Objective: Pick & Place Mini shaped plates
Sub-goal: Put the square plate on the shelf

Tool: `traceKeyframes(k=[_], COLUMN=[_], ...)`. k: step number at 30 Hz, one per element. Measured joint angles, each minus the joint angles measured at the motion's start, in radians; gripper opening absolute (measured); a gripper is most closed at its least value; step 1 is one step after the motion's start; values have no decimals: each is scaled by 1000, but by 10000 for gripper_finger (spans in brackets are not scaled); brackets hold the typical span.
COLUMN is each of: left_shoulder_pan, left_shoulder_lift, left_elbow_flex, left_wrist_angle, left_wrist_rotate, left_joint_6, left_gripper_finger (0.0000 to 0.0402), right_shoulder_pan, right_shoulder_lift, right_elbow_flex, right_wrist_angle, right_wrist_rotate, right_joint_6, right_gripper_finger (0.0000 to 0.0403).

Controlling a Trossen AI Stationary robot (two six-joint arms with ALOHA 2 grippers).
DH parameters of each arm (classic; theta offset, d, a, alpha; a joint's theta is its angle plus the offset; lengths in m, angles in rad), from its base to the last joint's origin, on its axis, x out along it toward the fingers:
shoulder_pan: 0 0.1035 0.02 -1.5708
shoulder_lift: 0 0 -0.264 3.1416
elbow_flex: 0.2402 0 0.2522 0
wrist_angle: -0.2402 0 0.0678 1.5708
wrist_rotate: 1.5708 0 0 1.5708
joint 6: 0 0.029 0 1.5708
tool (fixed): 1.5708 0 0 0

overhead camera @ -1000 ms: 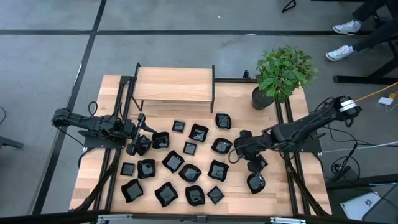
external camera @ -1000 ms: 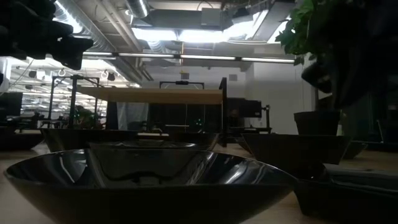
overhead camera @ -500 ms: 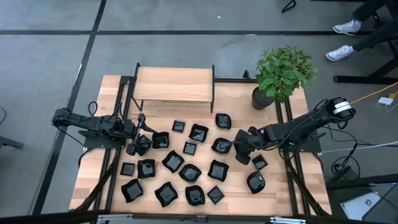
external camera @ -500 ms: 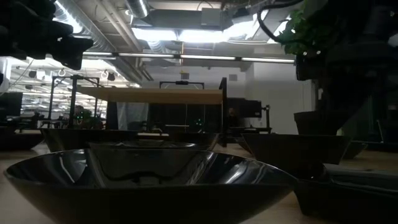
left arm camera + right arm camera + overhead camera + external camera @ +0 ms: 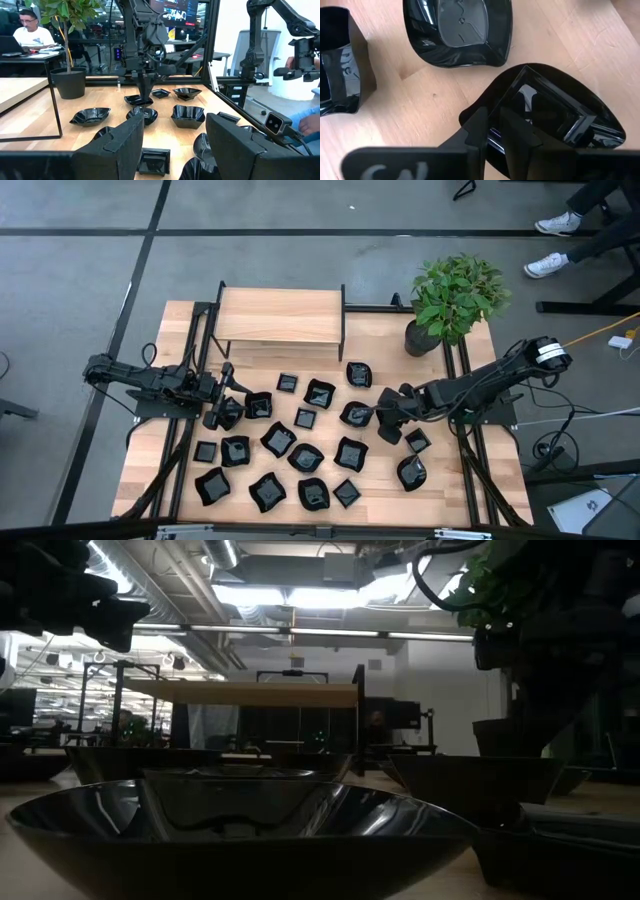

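Several glossy black mini shaped plates [image 5: 290, 445] lie spread over the wooden table [image 5: 380, 345]. My right gripper [image 5: 381, 423] stands right of the table's middle, pointing steeply down, nearly shut over one plate [image 5: 357, 415] with a squarish well [image 5: 555, 115]. The left wrist view shows this gripper [image 5: 145, 92] from afar, standing over that plate [image 5: 138, 100]. My left gripper [image 5: 222, 412] waits level and open at the left side [image 5: 175, 145], nothing between its fingers. My right gripper hovers over the plate's rim [image 5: 495, 102] on the side toward the table's right edge, not gripping it yet. The fingers slant down from above and from the right. The plate looks about level and low on the table; whether it is lifted clear I cannot tell.
A wavy-edged plate [image 5: 460, 30] and a square one [image 5: 340, 60] lie close beside the plate under my right gripper. A raised wooden shelf [image 5: 280, 315] stands at the back, a potted plant [image 5: 455, 295] at the back right. A person [image 5: 30, 30] sits beyond the table.
My right gripper has sunk a little toward the table and rolled about its own axis, its fingers staying nearly shut. For the last half second it has moved only slowly.
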Motion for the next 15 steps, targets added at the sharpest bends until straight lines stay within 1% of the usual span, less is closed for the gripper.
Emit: traceKeyframes(k=[5,10,15], left_shoulder_pan=[0,0,0], left_shoulder_lift=[0,0,0], left_elbow_flex=[0,0,0], left_wrist_angle=[0,0,0], left_wrist_rotate=[0,0,-1], left_joint_6=[0,0,0], left_gripper_finger=[207,207,207], right_shoulder_pan=[0,0,0], right_shoulder_lift=[41,84,94], right_elbow_flex=[0,-1,-1], right_wrist_angle=[9,42,55], right_wrist_rotate=[8,-8,-35], right_joint_6=[0,0,0], right_gripper_finger=[53,53,53])
